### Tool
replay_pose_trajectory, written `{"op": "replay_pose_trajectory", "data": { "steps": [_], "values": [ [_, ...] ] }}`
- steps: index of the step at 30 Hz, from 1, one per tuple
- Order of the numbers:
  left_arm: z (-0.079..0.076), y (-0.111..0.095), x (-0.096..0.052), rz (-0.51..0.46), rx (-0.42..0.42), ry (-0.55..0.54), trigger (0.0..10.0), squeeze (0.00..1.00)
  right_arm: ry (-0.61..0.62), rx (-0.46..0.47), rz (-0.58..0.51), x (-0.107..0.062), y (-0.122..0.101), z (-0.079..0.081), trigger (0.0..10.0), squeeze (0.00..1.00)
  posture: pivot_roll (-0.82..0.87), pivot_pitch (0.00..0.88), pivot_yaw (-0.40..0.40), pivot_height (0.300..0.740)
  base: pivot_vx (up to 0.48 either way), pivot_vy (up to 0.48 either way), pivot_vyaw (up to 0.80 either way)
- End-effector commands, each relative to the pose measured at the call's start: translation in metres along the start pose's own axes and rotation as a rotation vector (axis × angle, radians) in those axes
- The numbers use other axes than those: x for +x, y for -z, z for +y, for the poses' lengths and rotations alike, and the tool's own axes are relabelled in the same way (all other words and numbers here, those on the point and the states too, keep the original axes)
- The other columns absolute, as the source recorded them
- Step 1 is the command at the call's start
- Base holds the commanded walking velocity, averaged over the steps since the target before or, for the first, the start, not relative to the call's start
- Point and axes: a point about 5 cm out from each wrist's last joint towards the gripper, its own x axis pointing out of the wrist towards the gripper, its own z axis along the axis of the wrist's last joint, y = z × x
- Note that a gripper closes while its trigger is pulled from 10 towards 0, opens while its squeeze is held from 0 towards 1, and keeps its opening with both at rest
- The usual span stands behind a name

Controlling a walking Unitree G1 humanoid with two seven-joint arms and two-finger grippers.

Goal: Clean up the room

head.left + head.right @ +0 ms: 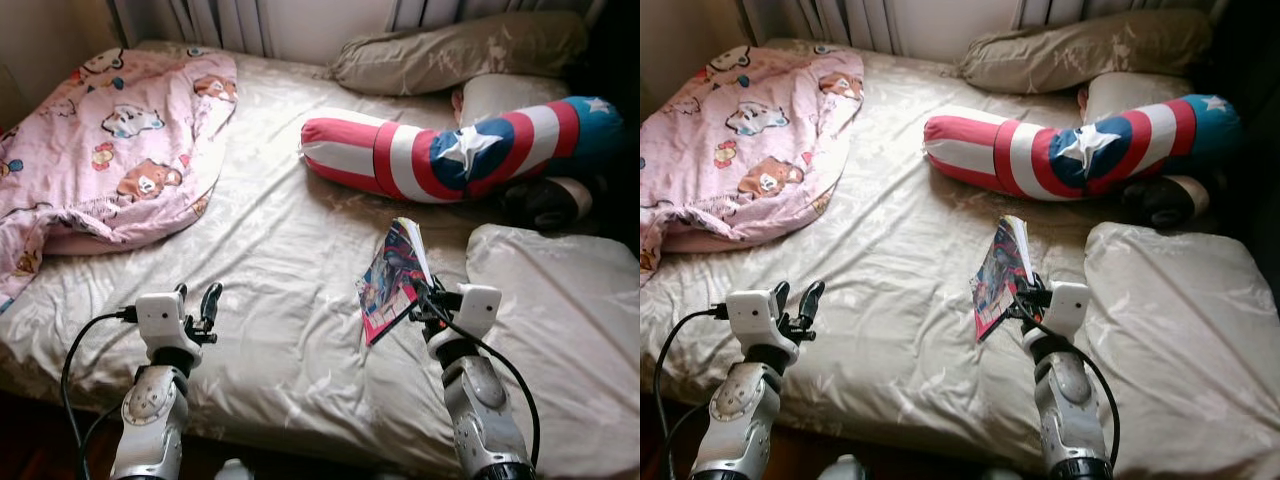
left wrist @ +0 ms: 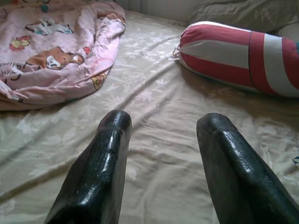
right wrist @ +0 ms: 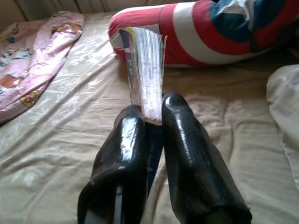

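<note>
A thin colourful comic book point(image 1: 392, 282) stands on edge above the beige bed sheet point(image 1: 280, 270), pinched by my right gripper point(image 1: 428, 300), which is shut on its lower edge. Its pages point(image 3: 145, 74) rise between the two black fingers point(image 3: 126, 144). My left gripper point(image 1: 198, 305) hovers open over the near left part of the bed, with nothing between its fingers point(image 2: 107, 154). A pink cartoon-print blanket point(image 1: 110, 140) lies crumpled at the far left. A long red, white and blue star bolster point(image 1: 450, 150) lies across the far right.
Beige pillows sit at the head point(image 1: 460, 50) and at the near right point(image 1: 560, 330). A dark round object point(image 1: 545, 200) rests beside the bolster. Curtains point(image 1: 230, 20) hang behind the bed. The bed's near edge point(image 1: 300, 450) runs beneath my forearms.
</note>
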Motion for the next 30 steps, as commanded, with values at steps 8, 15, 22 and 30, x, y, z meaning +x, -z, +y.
{"op": "replay_pose_trajectory", "data": {
  "steps": [8, 15, 22, 30],
  "values": [
    [0.001, 0.003, -0.005, 0.018, 0.012, 0.003, 10.0, 0.0, 0.012, 0.046, -0.016, 0.001, 0.0, -0.001, 10.0, 0.0, 0.1, 0.154, -0.072, 0.649, 0.0, 0.0, 0.0],
    [-0.001, 0.005, -0.006, 0.027, 0.032, 0.02, 10.0, 0.0, 0.039, 0.106, -0.017, 0.002, 0.002, -0.005, 10.0, 0.0, 0.11, 0.159, -0.069, 0.649, 0.0, 0.0, 0.0],
    [0.0, 0.003, -0.005, 0.024, 0.034, 0.019, 10.0, 0.0, 0.022, 0.341, -0.002, 0.017, -0.002, -0.007, 10.0, 0.0, 0.11, 0.18, -0.058, 0.649, 0.0, 0.0, 0.0],
    [-0.001, 0.004, -0.007, 0.036, 0.042, 0.035, 10.0, 0.0, -0.156, 0.34, 0.057, 0.032, -0.004, 0.004, 10.0, 0.0, 0.12, 0.2, -0.04, 0.649, 0.0, 0.0, 0.0]
  ]
}}
